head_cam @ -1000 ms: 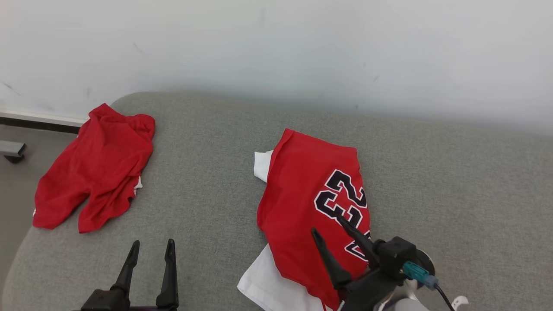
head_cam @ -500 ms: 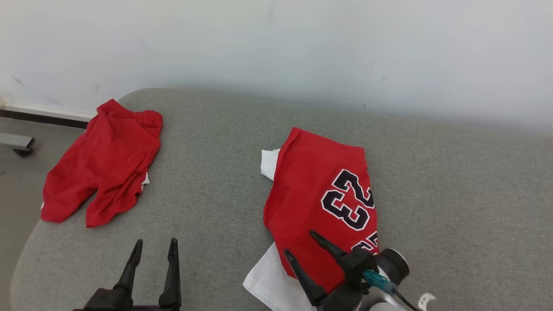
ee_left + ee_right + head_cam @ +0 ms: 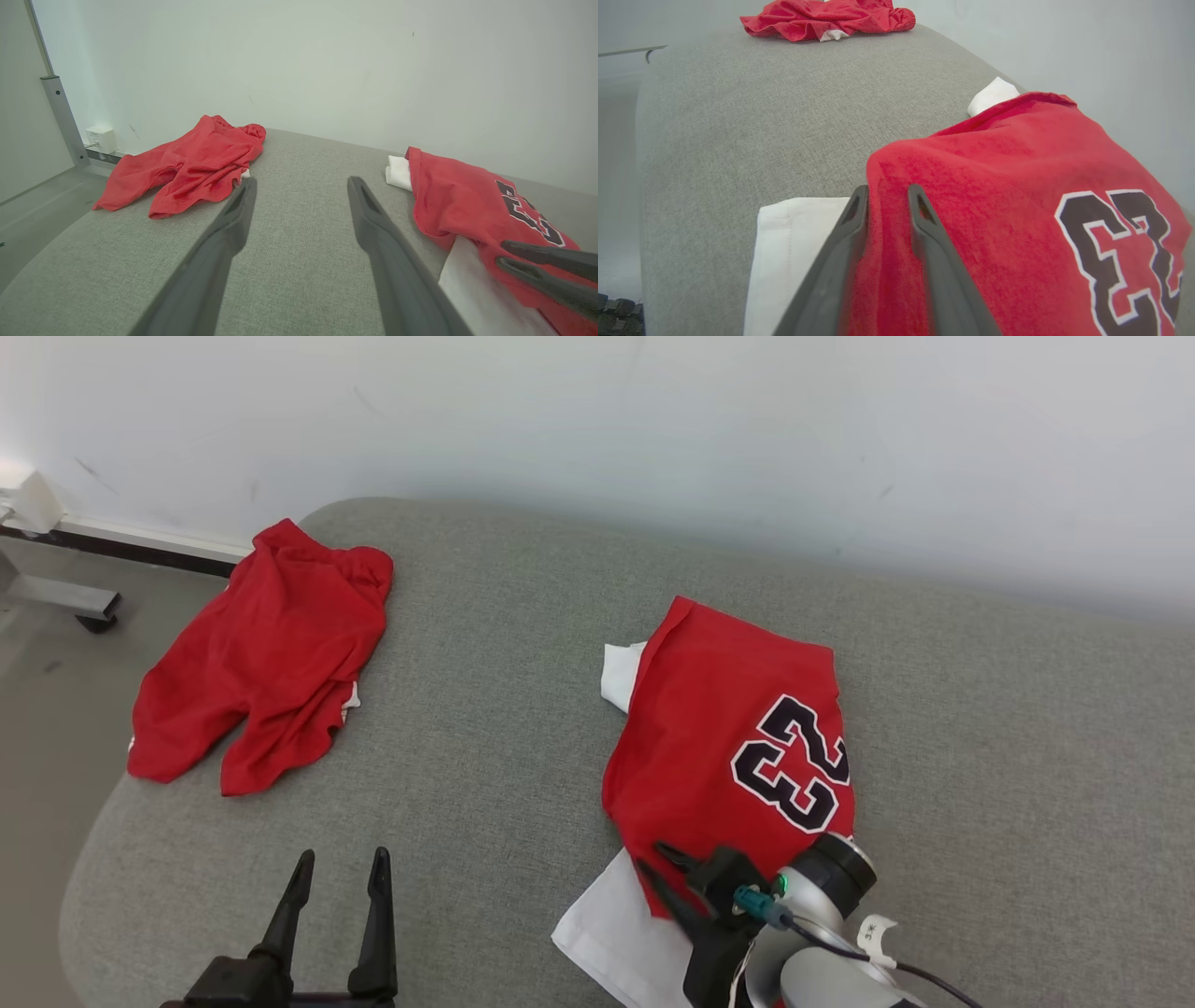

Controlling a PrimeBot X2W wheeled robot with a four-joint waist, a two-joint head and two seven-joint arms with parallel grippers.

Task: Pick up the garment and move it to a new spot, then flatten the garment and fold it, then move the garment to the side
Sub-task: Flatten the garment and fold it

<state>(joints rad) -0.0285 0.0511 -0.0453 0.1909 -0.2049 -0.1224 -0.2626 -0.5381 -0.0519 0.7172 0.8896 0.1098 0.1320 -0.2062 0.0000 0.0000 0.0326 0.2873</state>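
Red jersey [image 3: 709, 747], black 23 [image 3: 794, 765] outlined white; possibly white lining [image 3: 616, 933].

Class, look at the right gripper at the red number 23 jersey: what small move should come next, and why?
Probably close the right gripper firmly on the jersey: its jaws straddle a fold at the near edge, not clearly pinched, with the white cloth just beneath.

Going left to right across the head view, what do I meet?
metal foot on the floor → crumpled red garment → red jersey numbered 23. The left end effector and white cloth overlap these, so they are omitted.
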